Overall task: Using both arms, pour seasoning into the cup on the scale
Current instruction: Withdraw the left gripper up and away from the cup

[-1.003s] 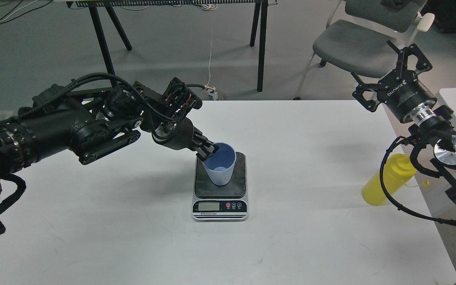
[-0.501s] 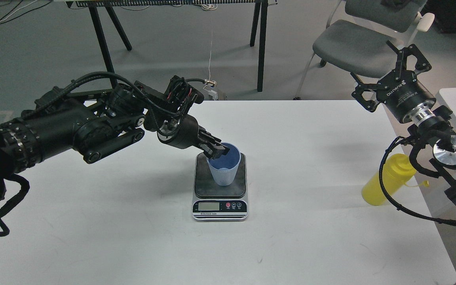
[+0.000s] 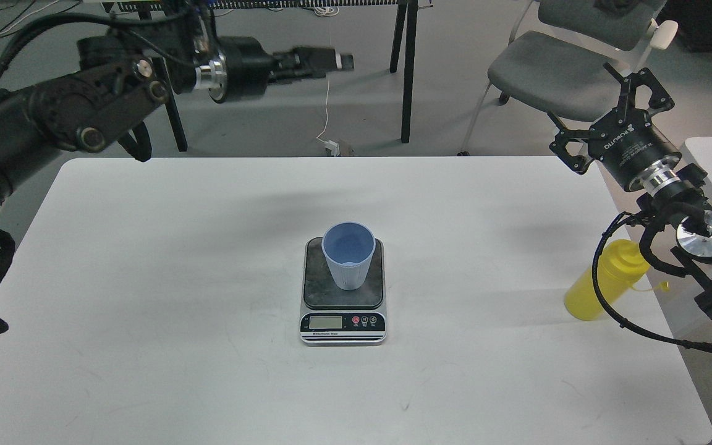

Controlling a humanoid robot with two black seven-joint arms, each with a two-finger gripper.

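The light-blue cup [image 3: 348, 254] stands upright on the dark platform of the scale [image 3: 343, 322] at the table's middle, with nothing touching it. My left gripper [image 3: 339, 60] is raised high beyond the table's far edge, well above and left of the cup; it is blurred and seen side-on, so I cannot tell its fingers apart. My right gripper [image 3: 578, 90] is open and empty, raised over the table's far right corner. The yellow seasoning bottle [image 3: 603, 281] stands at the table's right edge, below my right arm and partly behind its black cable.
A grey chair [image 3: 554, 68] stands beyond the far right corner. Black table legs [image 3: 406, 68] and a hanging cord are behind the table. A white surface [image 3: 711, 154] adjoins the table on the right.
My left gripper has let go of the cup's rim and swung up and back, away from the table. The cup stays on the scale. My right arm has not moved.
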